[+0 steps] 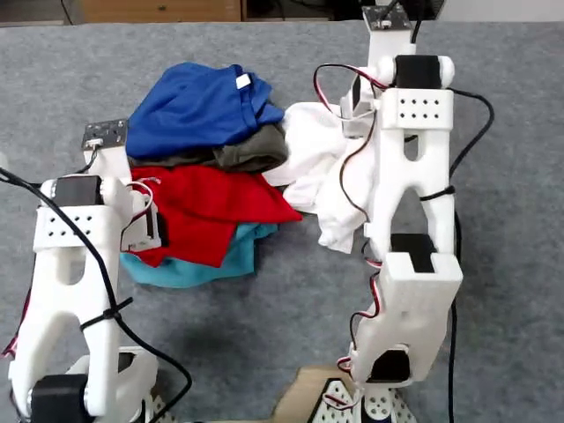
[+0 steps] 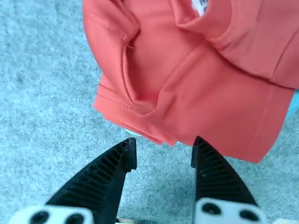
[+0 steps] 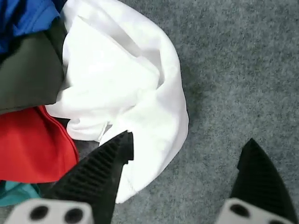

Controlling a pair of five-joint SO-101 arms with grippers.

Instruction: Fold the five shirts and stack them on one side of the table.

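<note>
**On the grey mat (image 1: 520, 220): five shirts in one heap, none folded yet**

Up around 11 o'clock from the middle of the table sits the whole pile, so this looks like step one: getting a single shirt out.

- The blue shirt (image 1: 198, 106) is at the heap's 11 o'clock, lying over an olive shirt (image 1: 256, 150).
- The red shirt (image 1: 207, 207) spreads toward 7 o'clock, with a teal shirt (image 1: 198, 269) poking out under it.
- The white shirt (image 1: 304, 176) is crumpled at the heap's 3 o'clock, touching the red and olive ones.

The left gripper (image 2: 164, 144) is partly open and empty, with its tips just short of the red shirt's hem. The right gripper (image 3: 188, 140) is spread wide and also empty. One of its fingers is over the white shirt's loose edge and the other is over bare mat.

Best guess is that the white one goes first, since it only overlaps the pile on one side. The next move calls for a pinch on that edge and a drag toward 4 o'clock onto open mat without hauling the red one along. After that it needs flattening before any fold.

The surface is a felt-like covering, probably a bit grippy, so cloth may bunch when dragged. Wooden furniture (image 1: 159, 9) runs along the 12 o'clock edge, and a wooden board (image 1: 304, 397) sits at 6 o'clock.
</note>
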